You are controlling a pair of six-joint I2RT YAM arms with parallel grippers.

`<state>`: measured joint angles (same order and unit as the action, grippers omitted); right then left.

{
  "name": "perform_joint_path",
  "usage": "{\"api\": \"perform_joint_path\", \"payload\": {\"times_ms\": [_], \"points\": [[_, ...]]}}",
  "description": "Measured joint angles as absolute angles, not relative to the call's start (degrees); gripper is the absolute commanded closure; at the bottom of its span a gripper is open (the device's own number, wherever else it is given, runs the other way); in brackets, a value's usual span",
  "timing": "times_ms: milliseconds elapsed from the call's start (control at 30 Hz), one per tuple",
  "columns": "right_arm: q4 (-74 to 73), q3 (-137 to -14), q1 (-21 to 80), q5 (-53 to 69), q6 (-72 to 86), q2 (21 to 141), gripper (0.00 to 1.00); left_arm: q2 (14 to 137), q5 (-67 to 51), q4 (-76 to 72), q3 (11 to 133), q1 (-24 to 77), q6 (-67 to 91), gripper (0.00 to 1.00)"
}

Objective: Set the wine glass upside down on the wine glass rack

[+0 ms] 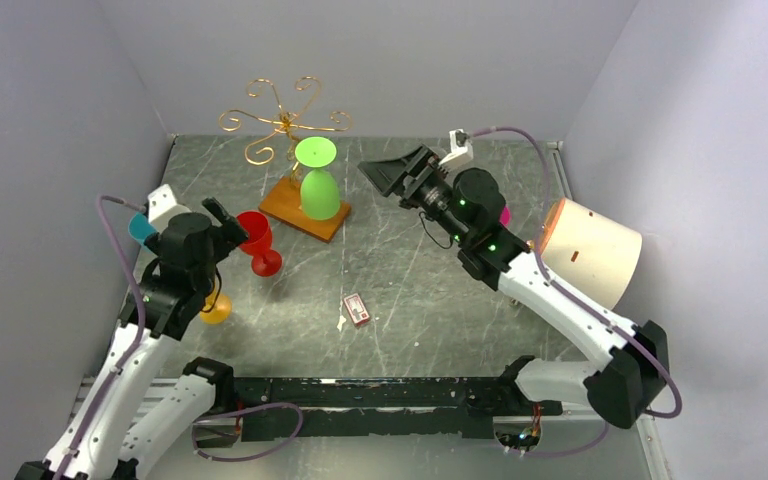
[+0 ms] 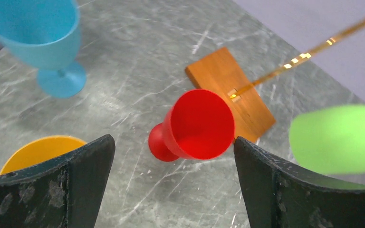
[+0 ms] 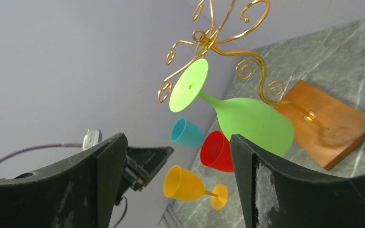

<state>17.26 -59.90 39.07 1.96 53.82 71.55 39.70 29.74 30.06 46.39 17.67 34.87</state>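
The green wine glass (image 1: 318,185) is hanging upside down, its foot caught in the gold rack (image 1: 282,120) and its bowl low over the wooden base (image 1: 290,205). The right gripper (image 1: 380,172) is hovering just beside it, apart, with jaws spread and holding nothing, over bare table (image 1: 410,290). The left gripper (image 1: 225,222) is gaping wide and empty over a red glass (image 1: 257,240).
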Motion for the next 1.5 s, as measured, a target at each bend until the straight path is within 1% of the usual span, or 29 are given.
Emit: {"api": "perform_joint_path", "payload": {"times_ms": [67,100,200,300,367,433,600,733,767,900,933,1000,1500], "points": [[16.71,-58.52,39.05,1.78,52.51,68.99,0.01,41.87,33.5,34.81,49.41,17.67,39.88,0.04],[16.38,-57.69,39.07,1.69,51.57,67.59,0.0,43.05,35.35,37.63,50.98,17.67,42.78,0.04],[14.09,-55.44,39.07,0.97,48.95,63.7,0.0,46.15,39.75,45.41,54.04,17.67,51.44,0.07],[11.31,-54.39,39.07,-0.62,46.89,61.1,0.0,47.83,42.35,50.98,54.15,17.67,57.54,0.22],[10.41,-53.32,39.07,-1.63,45.76,59.44,0.01,48.23,43.11,52.4,53.34,17.67,59.31,0.28],[9.96,-52.18,39.07,-2.31,44.93,58.02,0.02,48.23,43.42,52.8,51.9,17.67,60.49,0.31],[8.82,-51.42,39.07,-2.83,43.48,56.84,0.03,48.56,43.66,52.99,48.88,17.67,62.89,0.46],[8.21,-51.42,39.07,-2.66,42.74,56.99,0.03,49.52,43.99,52.99,47.07,17.67,64.49,0.51],[8.21,-51.42,39.07,-2.37,42.57,57.01,0.04,49.84,43.94,52.99,46.61,17.67,64.77,0.54],[8.43,-51.42,39.07,-0.95,42.57,57.21,0.04,51.55,43.77,53.1,45.19,17.67,66.32,0.76],[8.67,-51.42,39.07,-0.67,42.59,57.34,0.04,51.83,43.77,53.17,45.15,17.67,66.87,0.84],[8.97,-51.4,39.07,-0.21,42.59,57.63,0.04,52.16,43.88,53.54,45.15,17.67,67.88,0.92],[8.05,-51.4,39.07,-0.71,40.58,57.98,0.04,47.33,46.13,58.57,46.48,17.67,71.37,0.93]]}}
